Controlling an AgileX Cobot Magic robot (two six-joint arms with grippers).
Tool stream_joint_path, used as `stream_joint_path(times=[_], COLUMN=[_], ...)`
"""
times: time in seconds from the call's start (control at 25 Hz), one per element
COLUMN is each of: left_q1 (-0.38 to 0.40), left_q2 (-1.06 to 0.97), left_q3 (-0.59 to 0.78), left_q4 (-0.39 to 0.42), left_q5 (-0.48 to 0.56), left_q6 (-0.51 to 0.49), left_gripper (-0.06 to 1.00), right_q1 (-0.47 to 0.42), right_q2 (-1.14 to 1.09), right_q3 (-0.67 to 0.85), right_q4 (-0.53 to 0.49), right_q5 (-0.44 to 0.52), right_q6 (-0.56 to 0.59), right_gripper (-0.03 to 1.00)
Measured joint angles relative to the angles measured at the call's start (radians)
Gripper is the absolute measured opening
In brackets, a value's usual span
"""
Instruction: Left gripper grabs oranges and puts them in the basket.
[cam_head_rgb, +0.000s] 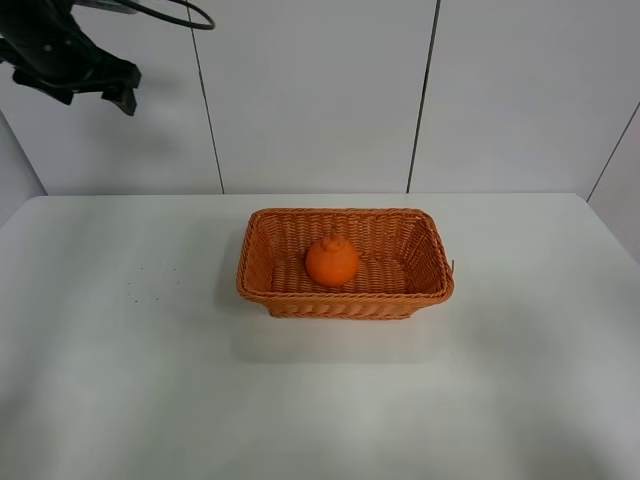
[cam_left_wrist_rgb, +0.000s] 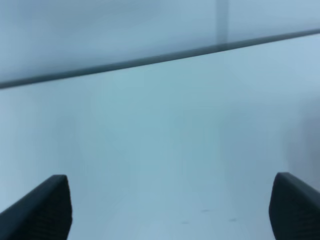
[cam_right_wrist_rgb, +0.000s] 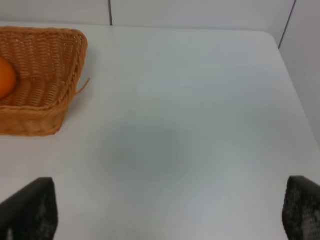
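The orange (cam_head_rgb: 332, 261), round with a knob on top, lies inside the wicker basket (cam_head_rgb: 262, 285) at the middle of the white table. My left gripper (cam_head_rgb: 110, 88) is raised high at the far left, well away from the basket, in front of the wall. In the left wrist view its fingertips (cam_left_wrist_rgb: 42, 210) stand wide apart with nothing between them, over bare table. The right wrist view shows the basket's corner (cam_right_wrist_rgb: 65, 70) and a sliver of the orange (cam_right_wrist_rgb: 6, 77). The right gripper's fingertips (cam_right_wrist_rgb: 30, 210) are wide apart and empty; it does not show in the exterior view.
The white table (cam_head_rgb: 120, 380) spreads around the basket, with its far edge against grey wall panels (cam_head_rgb: 320, 90). A loose wicker strand (cam_right_wrist_rgb: 83, 86) sticks out from the basket's right side.
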Motion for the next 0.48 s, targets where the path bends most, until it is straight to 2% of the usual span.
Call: stream_joint_path(times=[0.16,0.48], left_q1=[0.060,0.063], left_q2=[0.000,-0.002], left_q3=[0.000,0.001], left_q4=[0.003,0.000], left_q5=[0.019,0.066], left_q6=[0.009,0.012], left_gripper=[0.89,0.88], right_q1=[0.000,0.000], right_q2=[0.000,0.000], right_q3=[0.000,0.000], right_q4=[0.000,0.000], right_q5=[0.000,0.000], right_q6=[0.000,0.000], right_gripper=[0.69,0.69])
